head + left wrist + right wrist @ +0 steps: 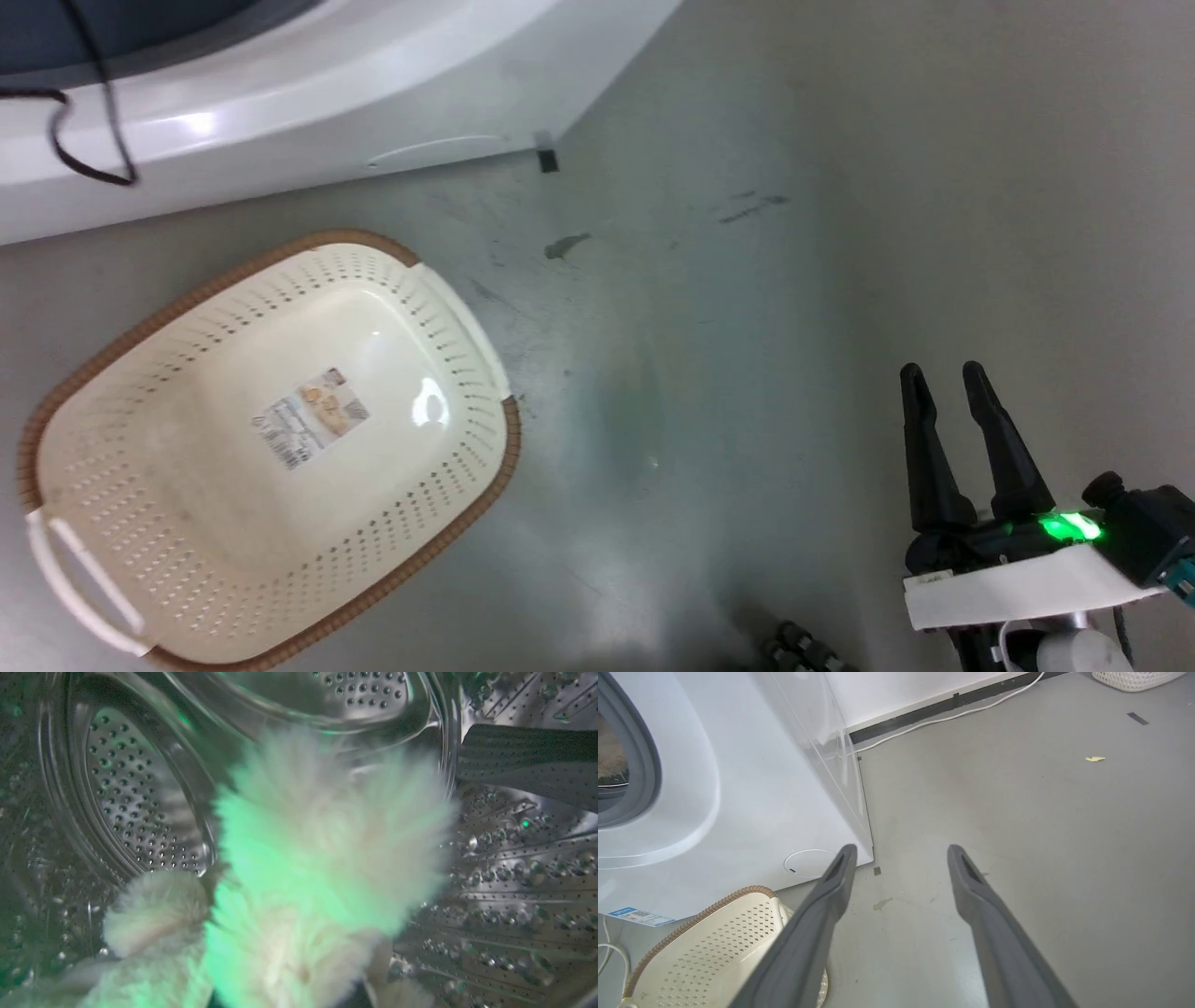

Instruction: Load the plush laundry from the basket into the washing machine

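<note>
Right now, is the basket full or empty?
Empty: the basket shows its bare bottom and label sticker.

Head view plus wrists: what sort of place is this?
Most likely a laundry room, or a lab mock-up of one: a white front-loading washing machine, a plush toy inside its perforated steel drum, and a cream perforated laundry basket on a bare grey floor.

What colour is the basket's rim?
Brown, woven-look rim on the cream basket; head view shows it best.
</note>
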Robot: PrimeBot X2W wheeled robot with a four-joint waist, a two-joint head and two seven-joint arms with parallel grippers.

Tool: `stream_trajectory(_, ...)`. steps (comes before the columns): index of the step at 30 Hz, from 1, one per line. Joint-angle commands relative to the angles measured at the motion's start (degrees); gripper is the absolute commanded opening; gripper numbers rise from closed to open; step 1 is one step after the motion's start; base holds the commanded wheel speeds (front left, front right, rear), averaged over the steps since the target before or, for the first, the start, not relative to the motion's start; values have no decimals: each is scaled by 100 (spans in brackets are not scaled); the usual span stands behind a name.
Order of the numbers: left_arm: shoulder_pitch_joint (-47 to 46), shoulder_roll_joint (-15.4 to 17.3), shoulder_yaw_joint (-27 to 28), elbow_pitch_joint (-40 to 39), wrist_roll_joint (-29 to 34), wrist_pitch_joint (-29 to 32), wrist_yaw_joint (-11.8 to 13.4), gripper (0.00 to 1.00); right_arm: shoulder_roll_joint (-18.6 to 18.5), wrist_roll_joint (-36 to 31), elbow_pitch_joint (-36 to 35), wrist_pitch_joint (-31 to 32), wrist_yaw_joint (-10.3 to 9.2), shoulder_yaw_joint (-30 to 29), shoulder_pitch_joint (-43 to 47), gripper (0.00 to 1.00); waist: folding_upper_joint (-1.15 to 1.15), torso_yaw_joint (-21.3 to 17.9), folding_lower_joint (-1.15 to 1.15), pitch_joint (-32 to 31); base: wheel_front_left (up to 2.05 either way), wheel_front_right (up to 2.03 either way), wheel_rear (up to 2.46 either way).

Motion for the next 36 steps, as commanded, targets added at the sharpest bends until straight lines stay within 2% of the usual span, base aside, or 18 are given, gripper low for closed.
stream_trajectory(1,-161,65,-15,-43,63,-38,-10,0,-3,35,-73,-25,-4,14,77,100,0,-129,0,118,0,0,0)
stream_trajectory(8,-522,215,-66,-8,145,-10,-30,0,-3,56,-396,-25,-4,-102,347,100,0,-182,0,386,0,0,0)
stream_trajectory(18,-872,107,91,319,-40,-86,7,0,-3,86,-685,-25,-4,-185,634,100,0,-105,0,602,1,1,1)
stream_trajectory(23,-952,23,63,542,-113,-54,-74,0,-3,81,-766,-25,-4,-208,684,100,0,-41,0,698,1,1,1)
stream_trajectory(24,-973,-18,26,640,-119,-25,-89,39,-3,87,-777,-25,-4,-221,678,100,0,-26,0,722,0,0,0)
stream_trajectory(25,-973,-18,26,640,-119,-25,-89,39,-3,87,-777,-25,-4,-221,678,100,0,-26,0,722,0,0,0)
stream_trajectory(26,-985,-35,-6,678,-107,-20,-104,100,-3,88,-779,-25,-4,-228,669,100,0,-18,0,734,0,0,0)
stream_trajectory(36,-1042,-192,-116,984,-193,70,-202,100,-3,21,-700,-25,-4,-139,437,100,0,68,0,743,0,0,0)
